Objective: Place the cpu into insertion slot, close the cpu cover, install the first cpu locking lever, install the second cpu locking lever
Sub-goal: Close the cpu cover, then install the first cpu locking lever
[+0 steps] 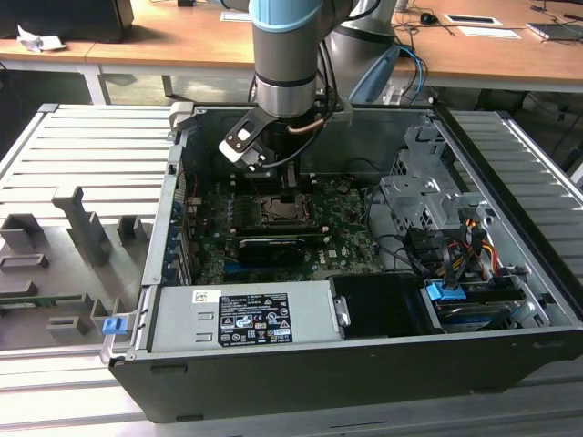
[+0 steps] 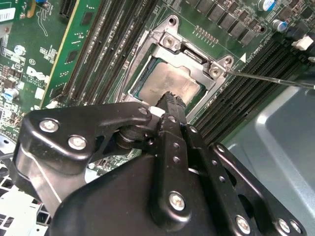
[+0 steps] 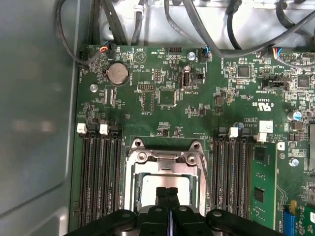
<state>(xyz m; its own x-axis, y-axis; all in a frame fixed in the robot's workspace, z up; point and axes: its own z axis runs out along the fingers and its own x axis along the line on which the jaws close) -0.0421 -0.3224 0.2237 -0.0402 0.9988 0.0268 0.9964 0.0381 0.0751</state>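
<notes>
One claw (image 3: pixel 167 191), fingers together, over cpu (image 2: pixel 170 81) seated beneath cpu cover (image 3: pixel 165 168)

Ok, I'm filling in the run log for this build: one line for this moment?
pincer: shut, empty, tips at cpu cover | cpu: in insertion slot | cover: down | one locking lever: standing free

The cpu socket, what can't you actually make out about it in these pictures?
Both wrist views: the gripper hides part of the cpu and cpu cover.
Second wrist view: whether the gripper touches the cpu is hidden by its own tip.
Second wrist view: a thin locking lever is cut off by the picture's edge.
Exterior view: the insertion slot is too small to judge the cover's state.
</notes>
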